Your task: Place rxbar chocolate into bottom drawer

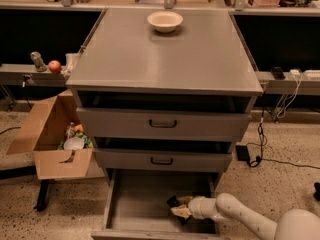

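The bottom drawer (135, 204) is pulled out, showing its plain grey floor. My gripper (179, 207) reaches into it from the right on a white arm (235, 215), low over the right part of the floor. The rxbar chocolate (173, 201), a small black glossy bar, sits at the gripper's tip, touching it. I cannot tell whether it rests on the floor or is held. The two upper drawers (162, 124) are partly pulled out.
A cream-white bowl (165, 20) stands at the back of the cabinet top (165, 59). An open cardboard box (55, 139) with items stands on the floor to the left. Cables and a power brick (243, 152) lie to the right. A shelf with an apple (54, 66) runs on the left.
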You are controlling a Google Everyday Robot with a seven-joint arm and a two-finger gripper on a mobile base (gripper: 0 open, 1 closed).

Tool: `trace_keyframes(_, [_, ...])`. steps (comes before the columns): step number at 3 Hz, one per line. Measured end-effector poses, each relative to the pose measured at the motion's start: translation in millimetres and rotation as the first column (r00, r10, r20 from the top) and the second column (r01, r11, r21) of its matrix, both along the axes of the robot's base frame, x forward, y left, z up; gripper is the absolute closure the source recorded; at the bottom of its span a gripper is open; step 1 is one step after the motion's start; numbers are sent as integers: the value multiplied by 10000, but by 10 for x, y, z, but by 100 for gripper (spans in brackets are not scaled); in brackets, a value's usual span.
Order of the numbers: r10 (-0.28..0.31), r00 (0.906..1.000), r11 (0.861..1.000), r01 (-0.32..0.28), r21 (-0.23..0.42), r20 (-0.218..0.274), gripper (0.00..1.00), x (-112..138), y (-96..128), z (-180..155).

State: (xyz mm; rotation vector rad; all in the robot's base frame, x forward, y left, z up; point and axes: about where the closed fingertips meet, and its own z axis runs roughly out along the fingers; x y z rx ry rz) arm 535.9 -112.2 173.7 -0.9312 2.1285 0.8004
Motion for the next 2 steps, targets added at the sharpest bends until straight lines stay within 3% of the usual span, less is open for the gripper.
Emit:
trace_keyframes(1, [-166,9998,9999,166,23,86,12,51,-49,-6])
trace_keyframes(2, [-637,9948,9957,579,725,793,0,59,-178,189])
